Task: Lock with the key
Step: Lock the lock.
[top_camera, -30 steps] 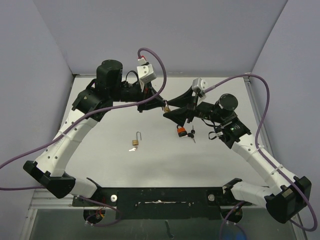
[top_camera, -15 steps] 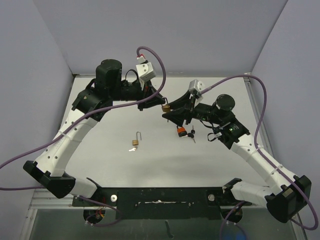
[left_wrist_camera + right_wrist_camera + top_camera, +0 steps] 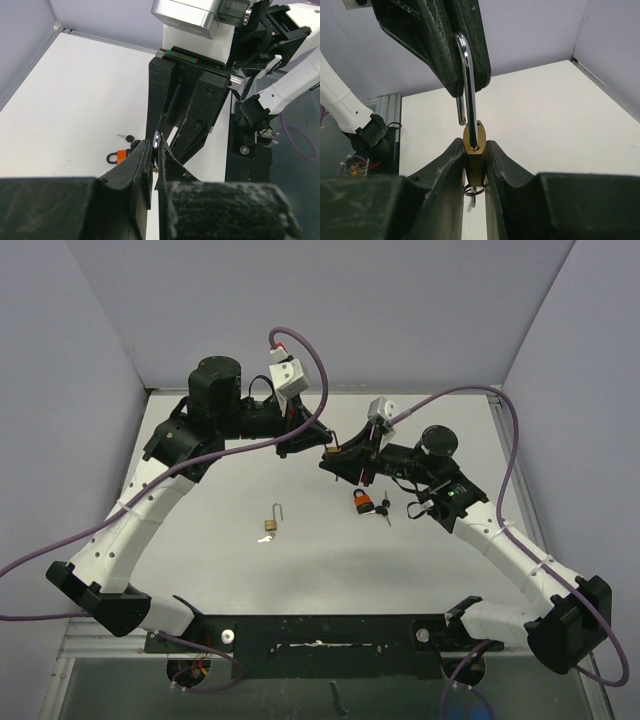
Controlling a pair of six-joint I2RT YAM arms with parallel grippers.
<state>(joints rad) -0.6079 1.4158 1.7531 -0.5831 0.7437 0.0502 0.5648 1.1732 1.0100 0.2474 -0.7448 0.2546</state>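
A small brass padlock (image 3: 475, 152) is held between both grippers above the table; in the top view it (image 3: 330, 452) sits mid-table at the back. My right gripper (image 3: 475, 147) is shut on its body. Its steel shackle (image 3: 468, 85) stands open, one leg out of the body. My left gripper (image 3: 156, 142) is shut on the shackle's top, and its fingers (image 3: 440, 45) show above in the right wrist view. A key ring with a key (image 3: 474, 191) hangs under the body. In the top view the left gripper (image 3: 320, 442) and right gripper (image 3: 337, 455) meet tip to tip.
An orange padlock (image 3: 360, 503) with black-headed keys (image 3: 384, 510) lies on the table just below the grippers; it also shows in the left wrist view (image 3: 120, 156). Another open brass padlock (image 3: 272, 520) and a small key (image 3: 262, 538) lie left of centre.
My right arm has moved only slightly, its gripper closing on the brass padlock held by the left gripper. The left gripper has barely moved. The locks on the table have not moved.
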